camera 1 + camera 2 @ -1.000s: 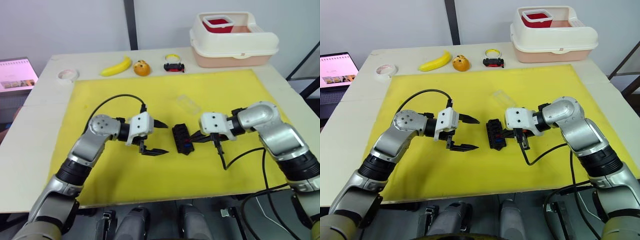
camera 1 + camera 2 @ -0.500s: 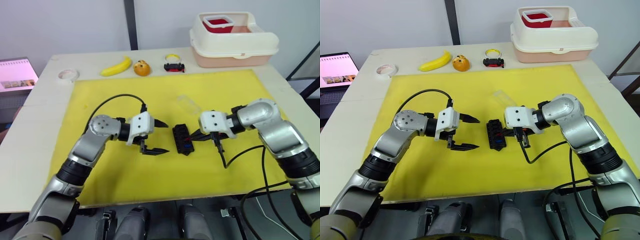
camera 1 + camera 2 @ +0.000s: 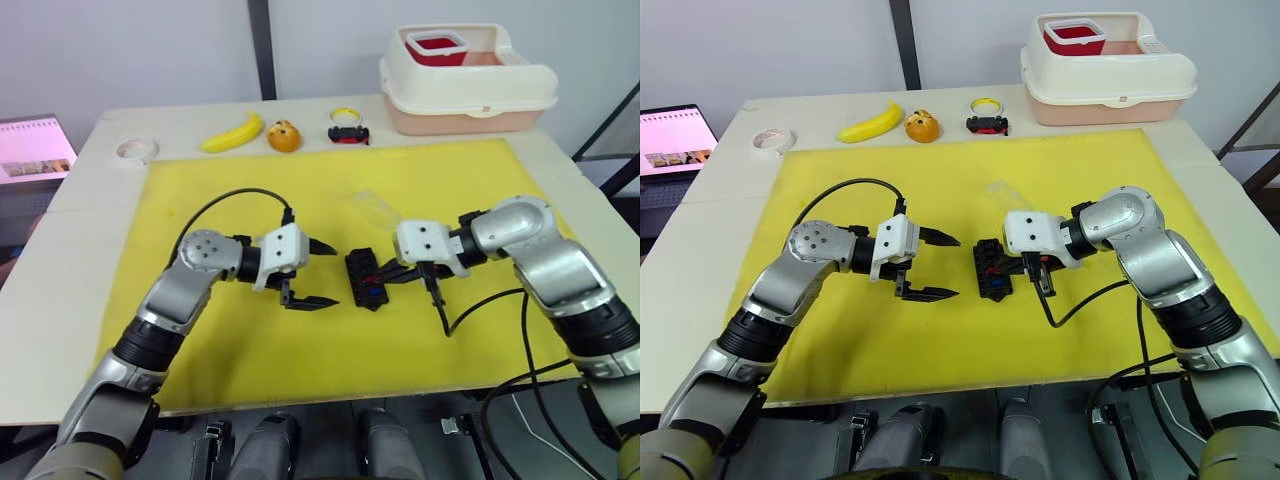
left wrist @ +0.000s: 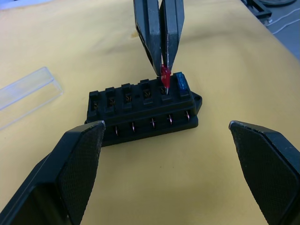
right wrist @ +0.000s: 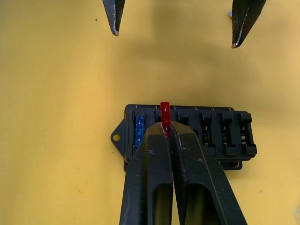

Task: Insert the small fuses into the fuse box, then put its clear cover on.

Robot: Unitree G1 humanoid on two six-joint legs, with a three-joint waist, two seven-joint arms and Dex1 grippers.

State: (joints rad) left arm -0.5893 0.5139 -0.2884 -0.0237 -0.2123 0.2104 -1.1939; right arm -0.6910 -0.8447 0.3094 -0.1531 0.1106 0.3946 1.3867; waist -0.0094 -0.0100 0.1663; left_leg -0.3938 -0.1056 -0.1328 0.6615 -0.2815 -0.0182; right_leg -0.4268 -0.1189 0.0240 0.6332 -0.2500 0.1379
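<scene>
We see the fuse box (image 3: 364, 280) on the yellow mat (image 3: 250, 340), mid-bench. Left gripper (image 3: 318, 274) beside it, jaws wide apart, empty. Right gripper (image 4: 161, 70) jaws clamp a red fuse (image 4: 164, 77) at the slot next to the blue fuse (image 4: 181, 83), seating unclear. Clear cover (image 4: 28, 91) nearby.

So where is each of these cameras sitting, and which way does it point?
Eye views: on the head, looking down at the fuse box between both arms.
Left wrist view: behind the open left gripper, facing the box and the right gripper.
Right wrist view: behind the right gripper, shut on the red fuse.
Both wrist views share the blue fuse.
</scene>
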